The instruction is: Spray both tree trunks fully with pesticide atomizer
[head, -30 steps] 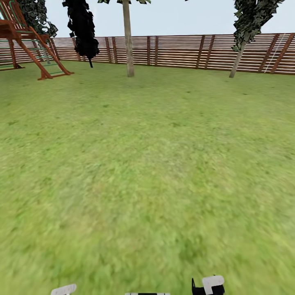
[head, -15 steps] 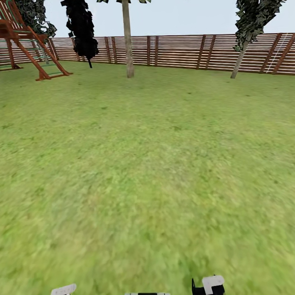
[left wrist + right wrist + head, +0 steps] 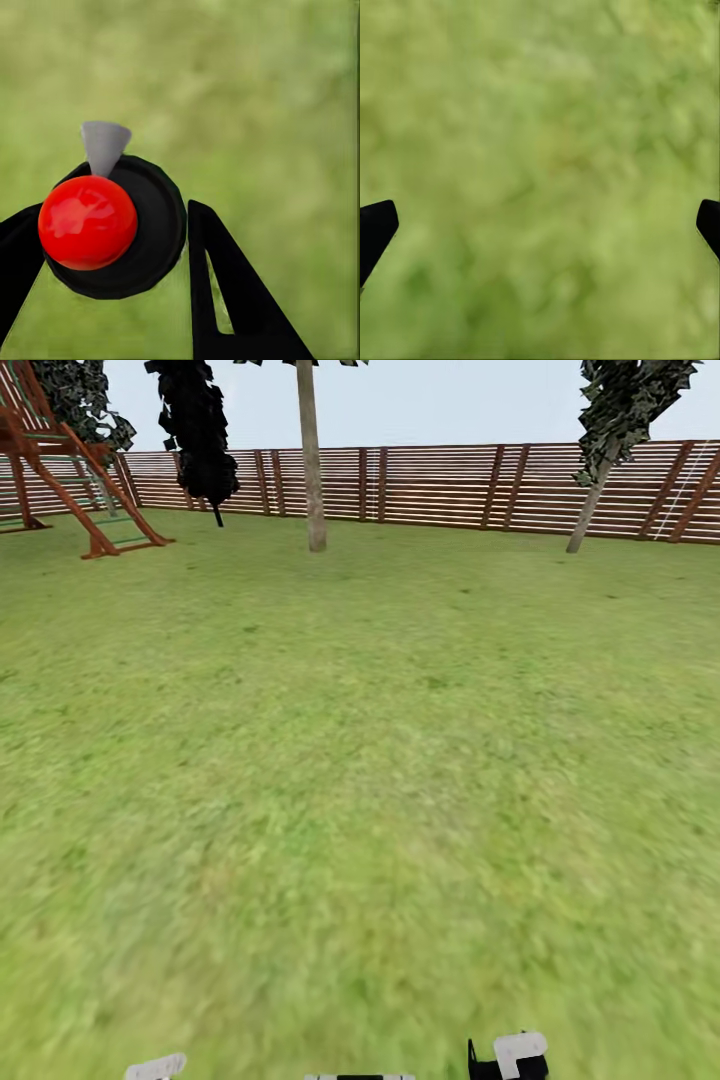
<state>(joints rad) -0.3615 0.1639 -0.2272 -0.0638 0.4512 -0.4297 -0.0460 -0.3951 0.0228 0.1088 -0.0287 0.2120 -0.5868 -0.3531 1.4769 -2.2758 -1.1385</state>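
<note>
Fence [image 3: 450, 485] and tree [image 3: 312, 460] have drifted slightly: the robot is driving on. Left gripper [image 3: 105, 247] clamps the sprayer [image 3: 112, 225] between its fingers; right gripper [image 3: 540, 225] gapes wide, empty, over grass.

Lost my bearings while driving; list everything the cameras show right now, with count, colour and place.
Grass lawn: one, green, whole foreground.
Horizontal-slat wooden fence: one, brown, along the far edge.
Straight bare-trunked tree: one, grey-brown, far centre-left, before the fence.
Thin leaning tree with dark foliage: one, far right.
Black-foliaged small tree: one, far left.
Wooden play frame: one, red-brown, far left corner.
Atomizer with red round top, black collar and grey nozzle: one, between the left end effector fingers.
Right end effector: black fingers spread, over grass.
</note>
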